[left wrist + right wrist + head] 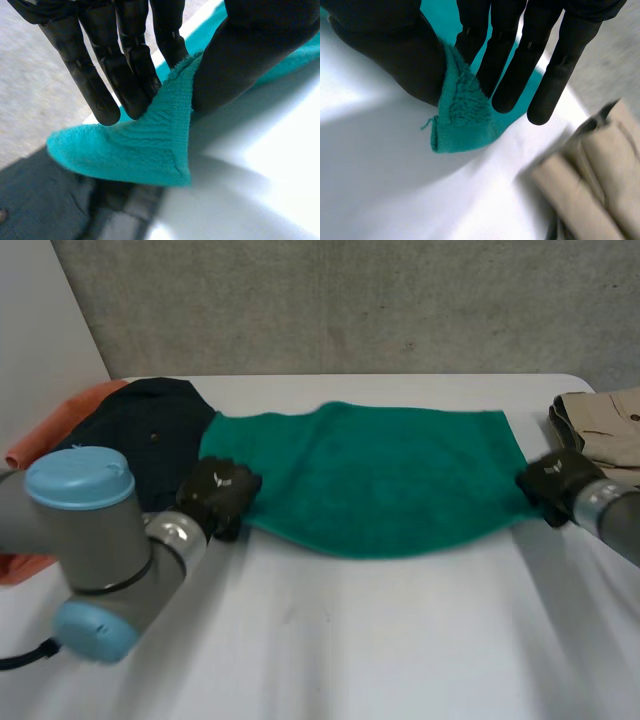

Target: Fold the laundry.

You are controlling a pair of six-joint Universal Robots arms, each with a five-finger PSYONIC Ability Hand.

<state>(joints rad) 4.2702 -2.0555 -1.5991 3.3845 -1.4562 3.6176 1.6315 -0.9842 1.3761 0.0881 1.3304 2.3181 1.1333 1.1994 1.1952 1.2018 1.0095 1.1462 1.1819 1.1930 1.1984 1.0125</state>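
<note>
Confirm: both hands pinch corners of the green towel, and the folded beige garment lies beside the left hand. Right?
One slip: the folded beige garment lies beside the right hand, not the left, as the right wrist view shows. The rest holds: the left hand and the right hand each pinch a corner of the green towel.

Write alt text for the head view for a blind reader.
The left hand and right hand pinch opposite ends of a green towel spread on the white table. A dark garment and orange cloth lie at left, folded beige clothing at right.
</note>
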